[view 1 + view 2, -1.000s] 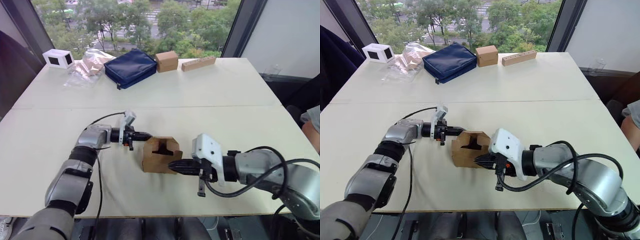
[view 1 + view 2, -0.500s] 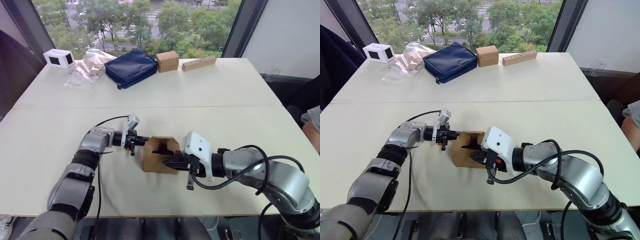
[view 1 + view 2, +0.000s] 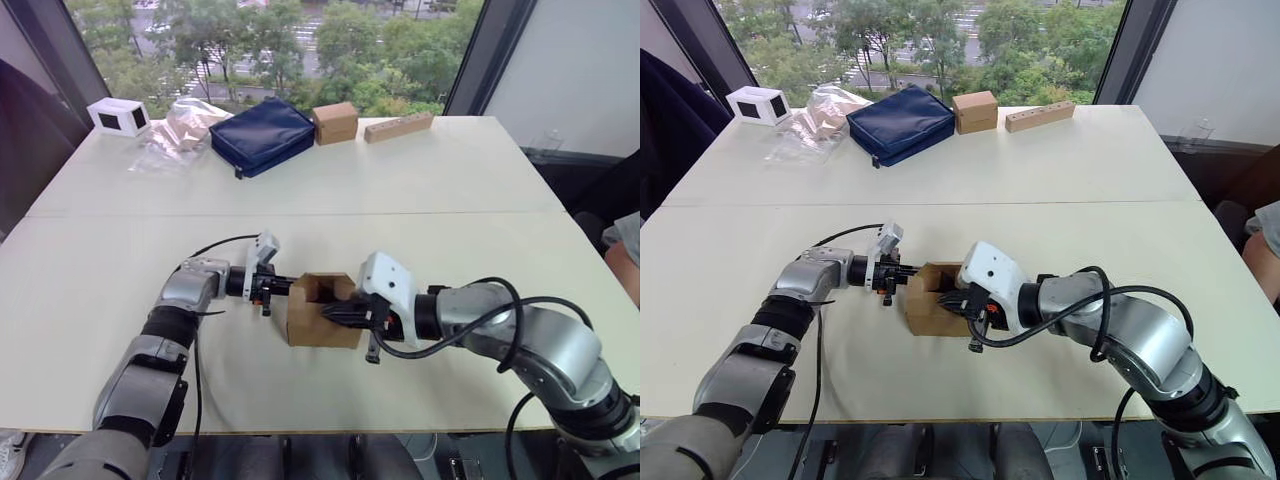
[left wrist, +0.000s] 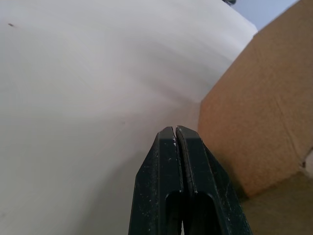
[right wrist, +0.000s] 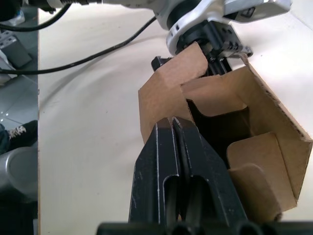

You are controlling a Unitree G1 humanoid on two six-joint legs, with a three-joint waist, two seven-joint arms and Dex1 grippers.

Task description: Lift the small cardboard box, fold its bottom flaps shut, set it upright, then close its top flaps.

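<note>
The left gripper [image 3: 283,287], fingers together, presses the small cardboard box [image 3: 322,325] on the tabletop [image 3: 450,190]. The right gripper [image 3: 330,312], fingers together, pokes at the top flaps [image 5: 210,98]. Top-closing seems underway; next, push flaps flat.

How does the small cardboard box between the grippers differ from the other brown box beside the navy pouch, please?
The small cardboard box sits at the near side of the table with its flaps open, showing its hollow inside; the other brown box stands at the far edge, closed. The left gripper and right gripper are at the near box, both shut, while nothing touches the far one. Both are plain brown cardboard.
</note>
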